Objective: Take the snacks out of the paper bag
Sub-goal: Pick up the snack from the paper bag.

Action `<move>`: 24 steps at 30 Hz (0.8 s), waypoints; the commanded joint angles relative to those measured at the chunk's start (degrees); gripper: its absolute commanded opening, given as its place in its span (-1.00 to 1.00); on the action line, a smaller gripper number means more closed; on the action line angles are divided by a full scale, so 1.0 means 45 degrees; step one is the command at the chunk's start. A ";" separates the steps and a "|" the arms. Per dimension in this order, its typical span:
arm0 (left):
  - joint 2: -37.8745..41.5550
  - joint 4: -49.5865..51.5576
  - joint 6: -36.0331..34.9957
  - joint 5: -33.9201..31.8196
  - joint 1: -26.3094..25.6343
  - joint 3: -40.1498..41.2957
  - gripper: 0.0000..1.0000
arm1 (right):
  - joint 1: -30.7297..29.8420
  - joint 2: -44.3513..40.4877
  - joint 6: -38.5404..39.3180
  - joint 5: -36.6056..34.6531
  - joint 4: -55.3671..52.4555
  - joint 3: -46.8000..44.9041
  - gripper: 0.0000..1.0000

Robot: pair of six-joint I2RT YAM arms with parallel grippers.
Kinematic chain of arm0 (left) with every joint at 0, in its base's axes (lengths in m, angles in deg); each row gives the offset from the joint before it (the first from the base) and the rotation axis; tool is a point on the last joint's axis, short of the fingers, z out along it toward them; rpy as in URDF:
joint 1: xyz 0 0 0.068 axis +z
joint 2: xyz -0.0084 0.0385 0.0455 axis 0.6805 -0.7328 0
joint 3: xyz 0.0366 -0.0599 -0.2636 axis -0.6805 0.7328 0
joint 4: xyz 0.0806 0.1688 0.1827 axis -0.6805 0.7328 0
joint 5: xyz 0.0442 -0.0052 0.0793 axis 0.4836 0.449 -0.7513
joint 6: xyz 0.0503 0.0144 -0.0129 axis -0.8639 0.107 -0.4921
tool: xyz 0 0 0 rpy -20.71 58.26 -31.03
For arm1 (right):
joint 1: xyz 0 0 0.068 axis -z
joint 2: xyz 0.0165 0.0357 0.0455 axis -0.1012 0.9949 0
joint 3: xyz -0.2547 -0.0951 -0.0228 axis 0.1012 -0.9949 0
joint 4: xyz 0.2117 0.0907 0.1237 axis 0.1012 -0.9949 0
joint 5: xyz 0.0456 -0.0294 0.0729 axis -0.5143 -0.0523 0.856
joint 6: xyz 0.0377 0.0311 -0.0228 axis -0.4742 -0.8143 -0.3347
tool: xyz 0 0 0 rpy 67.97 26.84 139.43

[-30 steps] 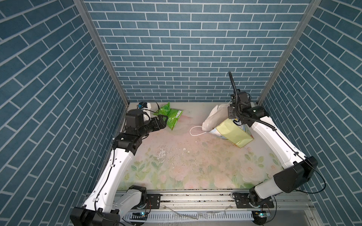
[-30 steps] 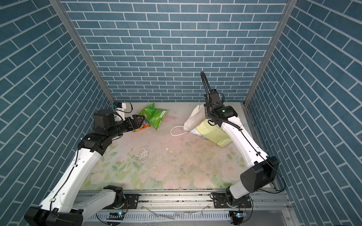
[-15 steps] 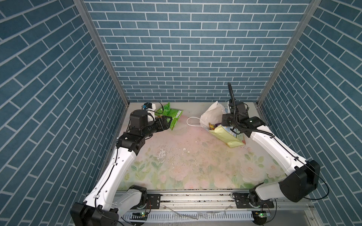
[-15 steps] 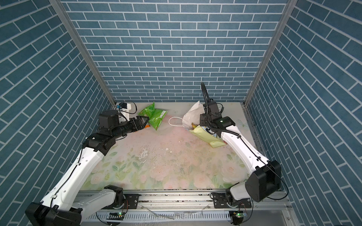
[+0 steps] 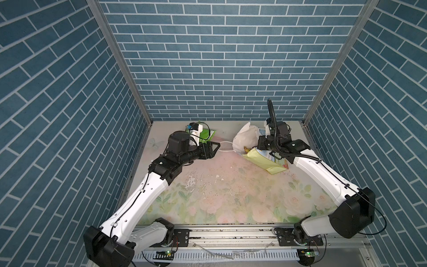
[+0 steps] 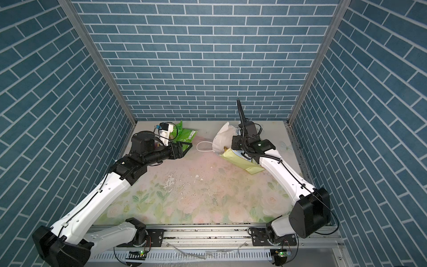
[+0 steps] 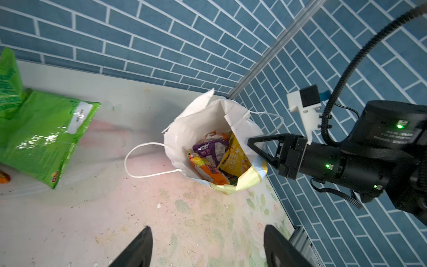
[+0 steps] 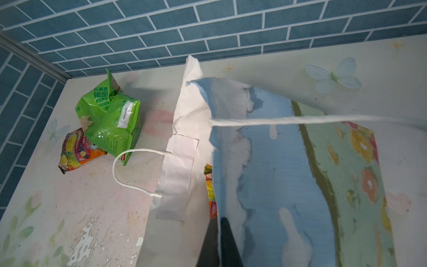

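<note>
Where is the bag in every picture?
Top view: bag at the back right.
Top view: bag, same spot.
Left wrist: bag in the middle, mouth open, snacks inside.
Right wrist: bag close up, filling most of the picture.
Shared landmark: green packet beside the bag.

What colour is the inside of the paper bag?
White. The paper bag shows it best in the left wrist view.

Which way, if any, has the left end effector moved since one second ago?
Yes: the left end effector moved away from the corner post beside it, toward the paper bag.
</note>
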 commanded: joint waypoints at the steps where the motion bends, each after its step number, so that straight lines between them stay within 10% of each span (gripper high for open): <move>1: -0.0278 -0.0599 -0.0164 0.0192 -0.0589 0.0037 0.51 | -0.0283 0.0140 0.0318 0.0699 -0.0088 -0.0111 -1.00; 24: -0.0427 -0.3951 -0.0150 -0.0268 -0.3551 0.2615 0.31 | -0.0511 -0.0936 -0.0714 0.0629 0.0803 -0.1912 -1.00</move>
